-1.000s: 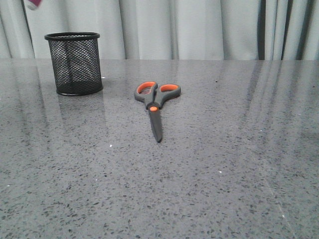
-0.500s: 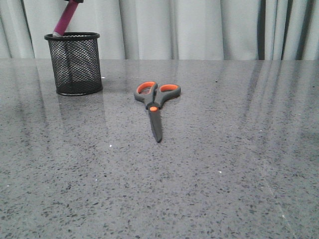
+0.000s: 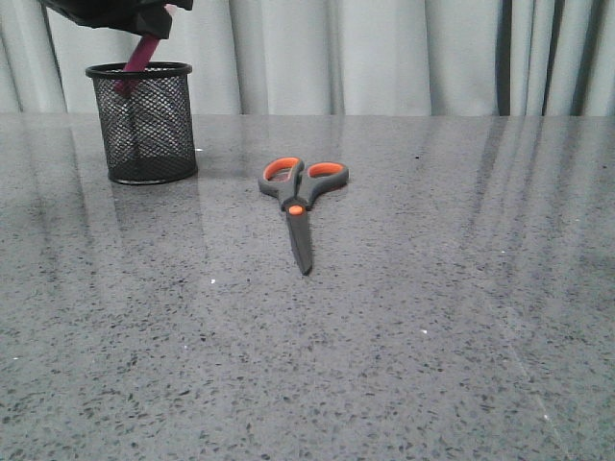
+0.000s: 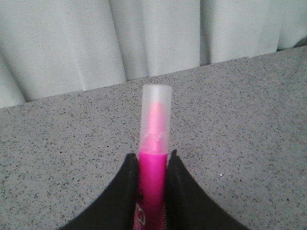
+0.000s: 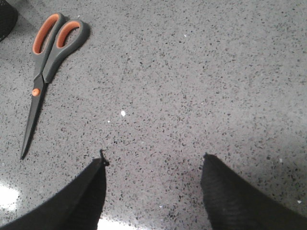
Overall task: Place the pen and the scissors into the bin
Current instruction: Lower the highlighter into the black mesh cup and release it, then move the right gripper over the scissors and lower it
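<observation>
Lying flat mid-frame on tabletop (image 3: 432, 365): scissors (image 3: 300, 197), rigid, thin; pinch at pivot. Right gripper (image 5: 153, 167) fingers apart, empty. Upper left: left gripper (image 4: 152, 167) clamped on pen (image 4: 154, 139), light, slick, tip inside bin (image 3: 144, 123).

Table (image 3: 461, 317) (grey speckled) bears bin (image 3: 144, 134), scissors (image 3: 298, 197).

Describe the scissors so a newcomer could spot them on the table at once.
Start at the black mesh bin at the far left of the grey speckled table. To its right and nearer the camera, the scissors lie flat, closed, blades pointing toward the camera. Orange-lined loops set them apart.
</observation>
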Action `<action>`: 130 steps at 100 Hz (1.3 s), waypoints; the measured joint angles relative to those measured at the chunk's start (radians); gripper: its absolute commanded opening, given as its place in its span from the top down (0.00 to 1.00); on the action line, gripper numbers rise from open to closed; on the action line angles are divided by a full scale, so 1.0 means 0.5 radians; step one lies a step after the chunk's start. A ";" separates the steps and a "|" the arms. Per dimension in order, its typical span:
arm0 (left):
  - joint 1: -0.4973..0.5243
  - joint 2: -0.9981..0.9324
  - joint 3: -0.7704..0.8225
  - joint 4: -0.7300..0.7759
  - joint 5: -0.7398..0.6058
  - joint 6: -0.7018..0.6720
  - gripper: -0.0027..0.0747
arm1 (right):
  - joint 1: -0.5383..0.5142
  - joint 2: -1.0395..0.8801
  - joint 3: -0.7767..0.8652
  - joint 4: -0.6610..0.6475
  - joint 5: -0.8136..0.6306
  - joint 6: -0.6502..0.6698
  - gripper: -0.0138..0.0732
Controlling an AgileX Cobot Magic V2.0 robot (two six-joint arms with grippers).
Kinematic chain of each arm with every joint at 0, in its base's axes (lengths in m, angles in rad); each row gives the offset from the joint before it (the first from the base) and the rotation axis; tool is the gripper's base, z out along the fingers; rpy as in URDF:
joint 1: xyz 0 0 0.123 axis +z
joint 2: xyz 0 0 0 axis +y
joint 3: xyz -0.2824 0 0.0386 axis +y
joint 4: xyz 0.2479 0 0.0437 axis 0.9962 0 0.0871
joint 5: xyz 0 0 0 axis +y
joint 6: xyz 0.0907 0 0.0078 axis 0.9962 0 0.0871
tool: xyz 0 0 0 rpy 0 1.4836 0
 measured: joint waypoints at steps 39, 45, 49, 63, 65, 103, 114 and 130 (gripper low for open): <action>0.000 0.000 0.000 0.000 0.078 0.000 0.90 | 0.000 0.000 0.000 0.000 0.002 0.000 0.38; 0.000 0.000 0.000 0.000 0.086 0.000 0.81 | 0.000 0.000 0.000 0.000 0.002 0.000 0.38; 0.000 0.000 0.000 0.000 0.096 0.000 0.74 | 0.000 0.000 0.000 0.000 0.002 0.000 0.38; 0.000 0.000 0.000 0.004 0.106 0.000 0.56 | 0.000 0.000 0.000 0.000 0.002 0.000 0.38; 0.000 0.000 0.000 0.004 0.109 0.000 0.55 | 0.000 0.000 0.000 0.000 0.005 0.000 0.38; 0.024 -0.283 0.000 0.012 0.139 0.000 0.61 | 0.000 0.000 0.000 0.000 0.035 0.000 0.38; 0.088 -0.436 0.000 0.015 0.222 0.000 0.70 | 0.000 0.000 0.000 0.000 0.037 -0.005 0.38; 0.208 -0.634 0.000 0.028 0.550 0.000 0.98 | 0.000 0.000 0.000 0.000 0.037 -0.020 0.38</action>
